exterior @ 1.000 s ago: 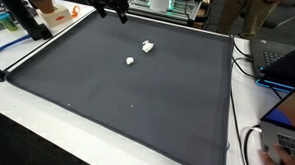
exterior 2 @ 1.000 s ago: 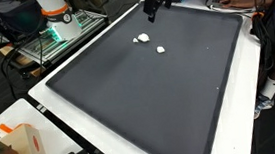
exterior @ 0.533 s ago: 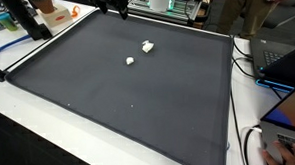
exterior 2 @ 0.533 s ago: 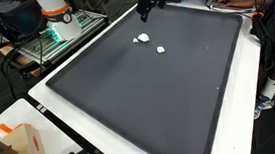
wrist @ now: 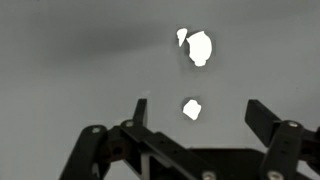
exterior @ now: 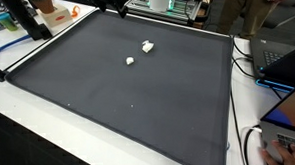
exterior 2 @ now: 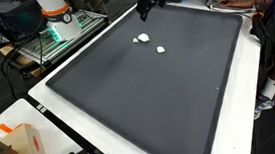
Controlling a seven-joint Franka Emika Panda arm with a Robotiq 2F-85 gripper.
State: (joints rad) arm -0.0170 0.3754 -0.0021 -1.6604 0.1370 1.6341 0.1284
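Two small white lumps and a white sliver lie on a dark mat. The larger lump lies nearer the mat's far edge, the smaller lump a short way from it. My gripper hangs high above the far edge of the mat, well clear of both lumps. In the wrist view the gripper is open, its two dark fingers spread wide with nothing held; the smaller lump shows between them far below.
A white table border runs round the mat. An orange and white box stands at one corner. People sit at laptops beside the table, and a metal rack with equipment stands behind it.
The gripper has shifted slightly sideways at the far edge of the mat. The two lumps have not moved.
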